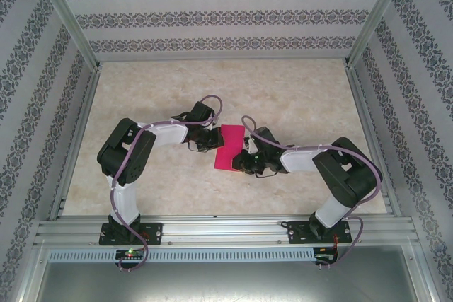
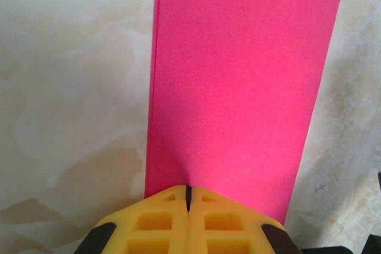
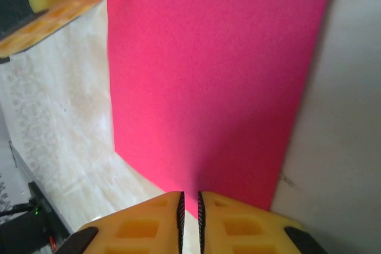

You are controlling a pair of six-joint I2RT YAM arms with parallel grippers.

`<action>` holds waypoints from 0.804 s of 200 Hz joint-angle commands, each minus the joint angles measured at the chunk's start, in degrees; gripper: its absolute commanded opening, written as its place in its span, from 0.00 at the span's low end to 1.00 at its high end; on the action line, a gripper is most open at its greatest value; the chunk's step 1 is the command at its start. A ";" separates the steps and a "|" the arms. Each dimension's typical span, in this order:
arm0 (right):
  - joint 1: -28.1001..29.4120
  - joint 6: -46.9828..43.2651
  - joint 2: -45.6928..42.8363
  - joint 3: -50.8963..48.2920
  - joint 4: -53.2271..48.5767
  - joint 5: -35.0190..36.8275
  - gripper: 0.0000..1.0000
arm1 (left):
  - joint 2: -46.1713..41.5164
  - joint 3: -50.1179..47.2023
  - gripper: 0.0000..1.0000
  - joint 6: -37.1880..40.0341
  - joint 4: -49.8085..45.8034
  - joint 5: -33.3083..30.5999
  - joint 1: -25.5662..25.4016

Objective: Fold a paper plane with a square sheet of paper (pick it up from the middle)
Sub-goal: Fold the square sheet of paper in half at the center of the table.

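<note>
Left wrist view: my left gripper pinches the folded magenta-pink paper sheet; right gripper jaws are partly open at its opposite edge.

Lighting: even, diffuse brightness is covering the counter; soft shadows are pooling beneath both arms. Wrist views: near yellow fingers are blurring slightly; pale marble is washing out.

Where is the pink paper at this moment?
In the top view, the pink paper is at the middle of the table, between the left end effector and the right end effector, which both touch its edges.
</note>
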 commanded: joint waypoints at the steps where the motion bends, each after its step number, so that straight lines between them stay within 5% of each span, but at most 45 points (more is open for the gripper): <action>1: 0.89 -0.06 2.69 -2.07 -0.51 1.12 0.18 | 1.68 -2.52 0.00 0.35 -6.43 -2.93 -0.71; 58: -1.03 -9.89 0.04 0.98 -9.97 -2.57 0.18 | -5.68 -3.32 0.02 -0.21 -4.71 0.02 -1.57; 106: -2.00 -15.47 -5.49 8.08 -19.61 -3.05 0.21 | -14.17 -4.94 0.21 -0.08 -8.60 -9.08 -1.45; 143: -3.47 -11.66 -10.01 9.73 -22.82 12.36 0.34 | -14.59 -7.13 0.30 -2.08 -6.99 -9.33 -0.31; 161: -4.95 -9.65 -8.98 9.67 -21.32 12.21 0.40 | -14.15 -8.55 0.35 -3.30 -4.37 -6.53 0.94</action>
